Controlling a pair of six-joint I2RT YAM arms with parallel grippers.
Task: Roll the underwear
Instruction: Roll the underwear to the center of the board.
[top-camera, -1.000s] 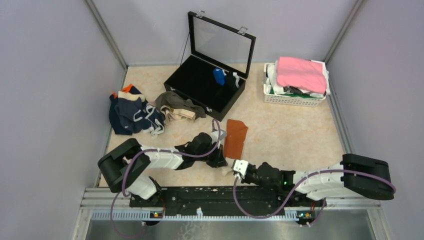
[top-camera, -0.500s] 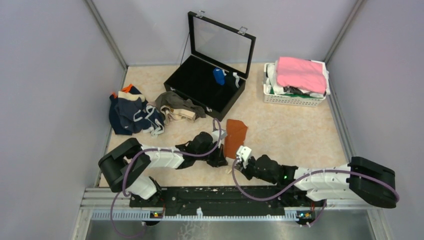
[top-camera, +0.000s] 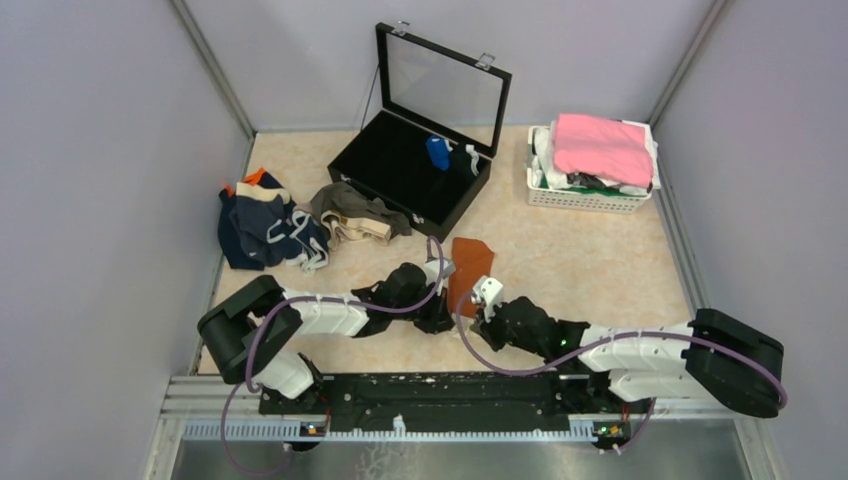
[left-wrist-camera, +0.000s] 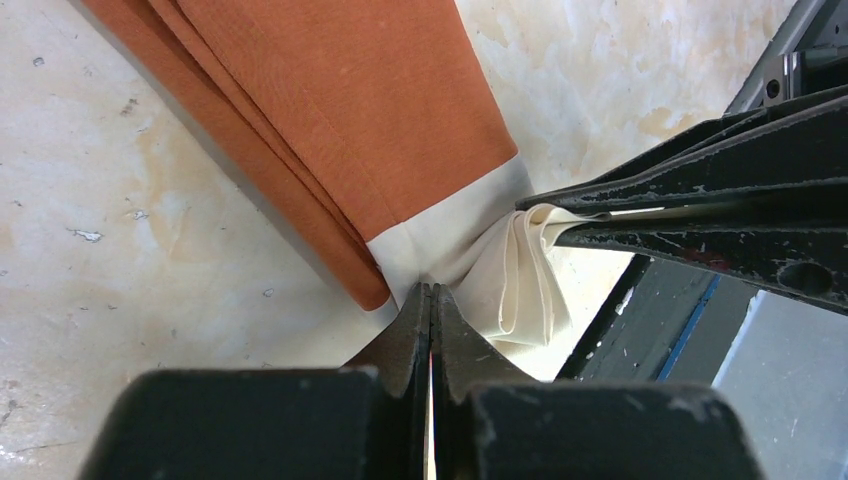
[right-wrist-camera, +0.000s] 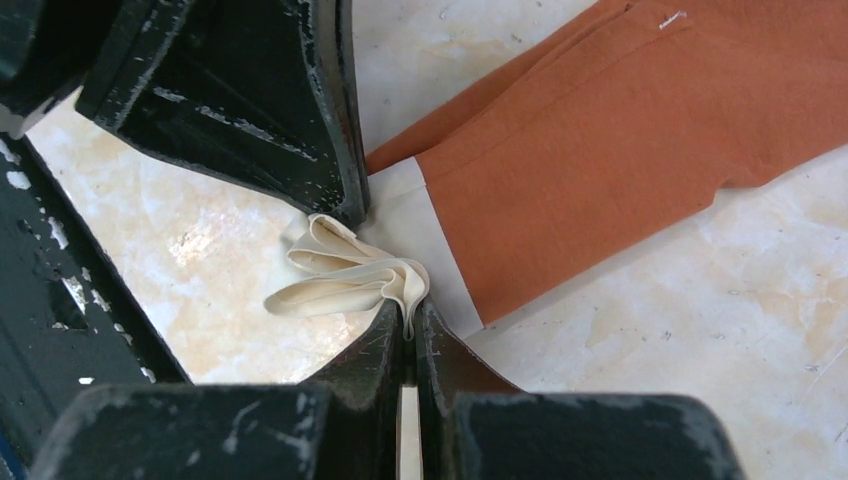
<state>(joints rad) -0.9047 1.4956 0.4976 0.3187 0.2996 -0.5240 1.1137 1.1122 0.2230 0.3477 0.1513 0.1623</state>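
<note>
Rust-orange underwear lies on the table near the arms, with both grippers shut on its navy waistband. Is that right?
One detail is wrong: the waistband is cream, not navy, as the left wrist view shows. The rest holds: the rust-orange underwear lies on the table near the arms, with the left gripper and right gripper both shut on that waistband.

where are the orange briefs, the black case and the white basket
orange briefs (top-camera: 472, 262): top view, middle of the cloth
black case (top-camera: 385, 160): top view, bare floor of the base
white basket (top-camera: 585, 200): top view, front wall
</note>
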